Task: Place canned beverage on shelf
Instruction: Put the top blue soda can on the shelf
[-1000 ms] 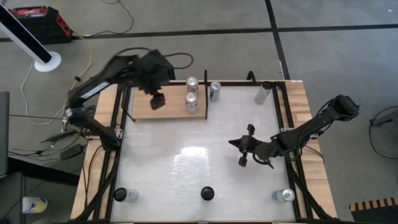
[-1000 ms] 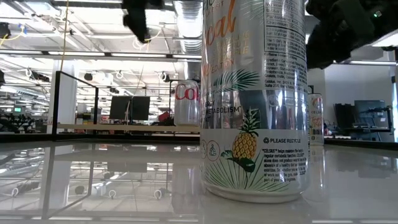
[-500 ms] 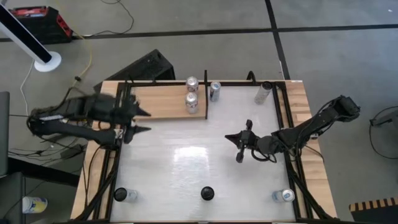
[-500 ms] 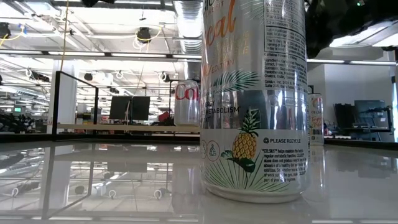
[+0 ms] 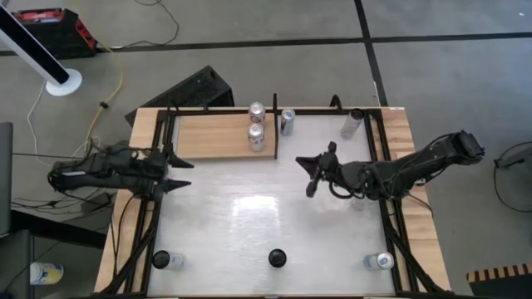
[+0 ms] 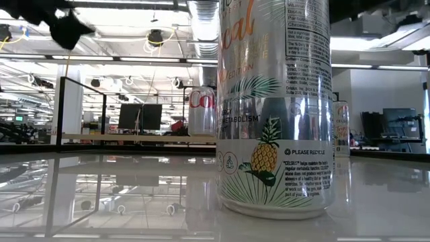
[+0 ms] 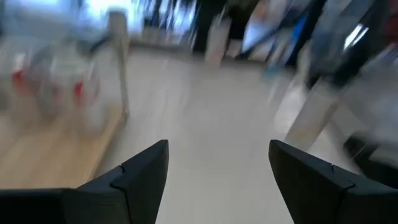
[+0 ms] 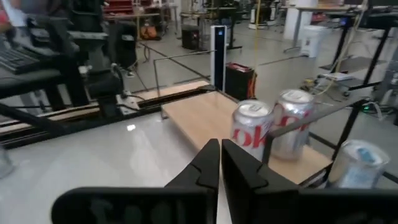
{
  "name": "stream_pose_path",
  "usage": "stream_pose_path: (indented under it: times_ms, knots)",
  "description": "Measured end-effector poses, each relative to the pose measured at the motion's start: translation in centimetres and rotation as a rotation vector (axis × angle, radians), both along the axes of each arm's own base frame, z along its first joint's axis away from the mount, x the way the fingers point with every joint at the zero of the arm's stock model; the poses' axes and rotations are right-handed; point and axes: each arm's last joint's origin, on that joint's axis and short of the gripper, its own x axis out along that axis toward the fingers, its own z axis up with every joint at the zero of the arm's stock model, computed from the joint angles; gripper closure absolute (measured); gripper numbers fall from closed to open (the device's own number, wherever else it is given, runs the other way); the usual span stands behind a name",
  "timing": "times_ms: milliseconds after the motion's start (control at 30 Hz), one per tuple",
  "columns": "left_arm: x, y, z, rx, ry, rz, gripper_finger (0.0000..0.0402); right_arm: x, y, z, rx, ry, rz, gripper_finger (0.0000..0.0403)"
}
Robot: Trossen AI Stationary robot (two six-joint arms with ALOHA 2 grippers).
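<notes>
The wood shelf (image 5: pixel 212 138) lies at the table's far left, with two silver cans (image 5: pixel 257 110) (image 5: pixel 257 137) standing on its right end. Both cans also show in the right wrist view (image 8: pixel 252 134). A third can (image 5: pixel 287 121) stands on the white table just right of the shelf's rail. My left gripper (image 5: pixel 184 174) is open and empty. It lies level at the table's left edge, just near of the shelf, and also shows in the left wrist view (image 7: pixel 217 171). My right gripper (image 5: pixel 302 162) is shut and empty over the table's middle right, pointing toward the shelf.
Another can (image 5: pixel 352 123) stands at the far right. Three cans stand along the near edge (image 5: pixel 160 260) (image 5: pixel 277 258) (image 5: pixel 381 262). The middle one fills the low view (image 6: pixel 275 107). Black rails (image 5: pixel 275 124) edge the shelf. The table's middle is bare white surface.
My left gripper has left the space above the shelf, gone toward the table's left and near edges, and turned from pointing down to lying level. My right gripper has gone toward the far edge and a little left, toward the shelf. No can has moved.
</notes>
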Motion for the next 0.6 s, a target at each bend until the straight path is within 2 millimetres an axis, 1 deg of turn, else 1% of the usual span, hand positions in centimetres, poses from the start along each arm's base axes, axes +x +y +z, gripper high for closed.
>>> stream_pose_path:
  times_ms: [133, 200, 300, 367, 433, 500, 600]
  knots:
    - [-1.1, 0.0, -0.3, -0.005, -0.087, -0.005, 0.0141, 0.5, -1.3, 1.4, 0.010, 0.075, -0.058, 0.0340]
    - [-1.9, 0.1, -0.2, -0.004, -0.128, 0.020, 0.0141, 0.6, -2.5, 2.4, 0.045, 0.105, -0.110, 0.0328]
    - [-2.7, 0.3, 0.0, 0.015, -0.166, 0.067, 0.0141, 0.8, -5.0, 3.5, 0.106, 0.178, -0.142, 0.0299]
    - [-2.8, 0.4, 0.1, 0.064, -0.143, 0.099, 0.0141, 1.1, -7.1, 3.9, 0.147, 0.220, -0.167, 0.0274]
    - [-2.8, 0.5, 0.0, 0.113, -0.110, 0.127, 0.0141, 1.1, -9.2, 3.9, 0.183, 0.276, -0.200, 0.0244]
    - [-2.6, 0.6, 0.0, 0.118, -0.096, 0.179, 0.0141, 1.4, -11.7, 4.2, 0.225, 0.261, -0.210, 0.0213]
    - [-2.5, 0.7, 0.0, 0.107, -0.088, 0.218, 0.0141, 1.7, -15.4, 3.5, 0.298, 0.299, -0.188, 0.0166]
